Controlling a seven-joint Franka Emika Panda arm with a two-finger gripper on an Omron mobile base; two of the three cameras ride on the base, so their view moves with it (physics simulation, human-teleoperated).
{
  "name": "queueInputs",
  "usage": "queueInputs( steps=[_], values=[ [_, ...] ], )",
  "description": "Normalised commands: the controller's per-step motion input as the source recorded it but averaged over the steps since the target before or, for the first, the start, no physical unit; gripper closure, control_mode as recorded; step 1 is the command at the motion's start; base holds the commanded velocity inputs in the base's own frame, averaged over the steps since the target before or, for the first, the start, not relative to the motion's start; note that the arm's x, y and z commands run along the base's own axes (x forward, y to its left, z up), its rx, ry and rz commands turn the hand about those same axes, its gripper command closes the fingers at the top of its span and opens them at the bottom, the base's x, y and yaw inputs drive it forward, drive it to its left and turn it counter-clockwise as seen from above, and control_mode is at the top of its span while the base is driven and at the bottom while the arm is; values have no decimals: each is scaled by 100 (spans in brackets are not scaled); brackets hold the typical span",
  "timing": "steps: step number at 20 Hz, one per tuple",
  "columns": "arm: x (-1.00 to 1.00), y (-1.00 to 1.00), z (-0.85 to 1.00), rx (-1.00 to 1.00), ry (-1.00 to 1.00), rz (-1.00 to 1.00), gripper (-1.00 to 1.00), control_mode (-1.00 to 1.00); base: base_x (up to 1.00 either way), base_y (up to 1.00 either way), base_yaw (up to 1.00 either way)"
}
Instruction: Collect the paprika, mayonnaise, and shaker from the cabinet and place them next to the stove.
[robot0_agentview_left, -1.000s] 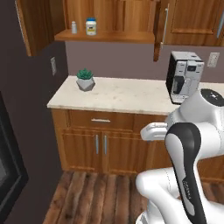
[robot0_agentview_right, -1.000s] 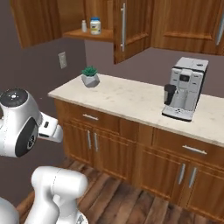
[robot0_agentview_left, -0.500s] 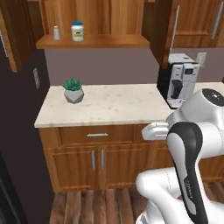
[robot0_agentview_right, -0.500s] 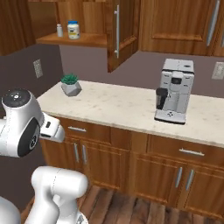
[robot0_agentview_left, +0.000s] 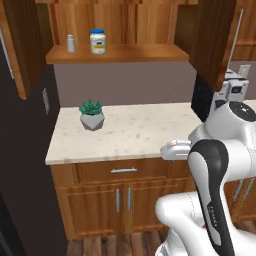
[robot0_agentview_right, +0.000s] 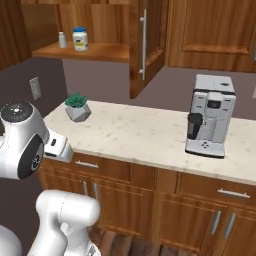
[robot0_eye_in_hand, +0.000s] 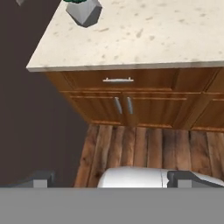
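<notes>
Mayonnaise: left base view. Squat white jar, blue lid, standing on the inner shelf of the cabinet, whose doors hang open. Shaker: small pale cylinder, on the same shelf, just beside the jar on the side toward the dark wall. Paprika: not made out on that shelf. Below the cabinet, a speckled counter carries a potted plant. The jar's label bears a dark mark; too small to read.

Right base view. Mayonnaise and shaker again side by side on the cabinet shelf, apart from each other. An open cabinet door with a long silver bar handle hangs beside the shelf. Potted plant sits on the counter below the cabinet; a white coffee machine stands well away from the cabinet along the same counter. No writing legible on the machine.

Hand view. Gripper: fingertips spread wide at the bottom edge, nothing between them, pointed down at the floorboards and lower cupboard doors, well below the cabinet. Counter edge and plant at top.

Progress, as judged: none of the three items collected. Jar and shaker sit untouched on the shelf, the stove is not among the things listed, all three placements remain.
</notes>
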Motion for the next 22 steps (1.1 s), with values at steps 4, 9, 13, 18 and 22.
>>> queueInputs(
  steps=[4,9,13,18,22],
  values=[
    [0,0,0,0,0,0,-100,100,75,44,-6],
    [0,0,0,0,0,0,-100,100,73,54,-7],
    [0,0,0,0,0,0,-100,100,74,36,-9],
    [0,0,0,0,0,0,-100,100,79,29,-10],
    [0,0,0,0,0,0,-100,100,75,31,-8]
  ],
)
